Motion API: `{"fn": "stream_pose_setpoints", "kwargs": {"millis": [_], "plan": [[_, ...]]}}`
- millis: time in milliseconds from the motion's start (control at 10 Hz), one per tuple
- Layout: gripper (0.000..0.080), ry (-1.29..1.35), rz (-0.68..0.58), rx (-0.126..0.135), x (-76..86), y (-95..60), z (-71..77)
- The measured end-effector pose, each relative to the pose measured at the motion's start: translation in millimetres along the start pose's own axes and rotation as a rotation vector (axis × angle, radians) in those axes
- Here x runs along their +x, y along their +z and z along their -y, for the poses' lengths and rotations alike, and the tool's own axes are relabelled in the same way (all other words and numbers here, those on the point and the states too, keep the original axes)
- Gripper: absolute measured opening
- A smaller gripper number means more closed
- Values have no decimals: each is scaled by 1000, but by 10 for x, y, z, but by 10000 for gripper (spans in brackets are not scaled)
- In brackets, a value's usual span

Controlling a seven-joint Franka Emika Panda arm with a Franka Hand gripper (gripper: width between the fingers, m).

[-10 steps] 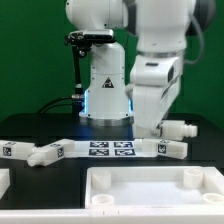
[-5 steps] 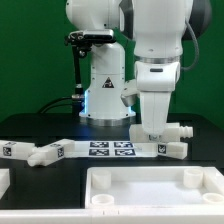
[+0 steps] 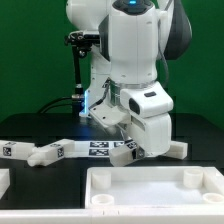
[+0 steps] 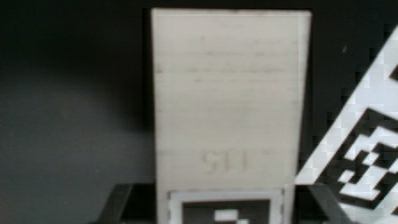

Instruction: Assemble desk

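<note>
We see the tabletop panel nearest the camera; behind it the marker board lies mid-table, with the far-left leg and second leg at the exterior view's left and the right leg at its right, partly behind the robot arm. In the wrist view a leg lies just beside the marker board.

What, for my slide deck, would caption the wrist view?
Wrist camera close-up: a white tagged desk leg framed against the dark table.
</note>
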State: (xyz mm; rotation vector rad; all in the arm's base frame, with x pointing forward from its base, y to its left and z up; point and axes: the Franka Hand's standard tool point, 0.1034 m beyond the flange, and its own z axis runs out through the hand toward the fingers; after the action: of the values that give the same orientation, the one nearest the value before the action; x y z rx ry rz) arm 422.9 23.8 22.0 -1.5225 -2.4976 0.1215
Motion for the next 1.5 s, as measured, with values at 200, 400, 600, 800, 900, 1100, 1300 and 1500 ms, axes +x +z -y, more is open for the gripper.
{"fn": "stream_pose_setpoints", "kwargs": {"millis": [200,400,600,800,900,1100,1300,1500], "plan": [[279,-173,9,7,-84,23,50],[279,-434,-12,-5,-414,66,252],[278,-576,-49,8,-489,161,438],[350,-623,-48,29,-507,176,470],[350,-599,-49,29,-514,181,478],[534,-493,-31,34,-521,132,456],[643,-280,40,52,-539,-123,375],[648,-20,101,30,-486,-302,189]]}}
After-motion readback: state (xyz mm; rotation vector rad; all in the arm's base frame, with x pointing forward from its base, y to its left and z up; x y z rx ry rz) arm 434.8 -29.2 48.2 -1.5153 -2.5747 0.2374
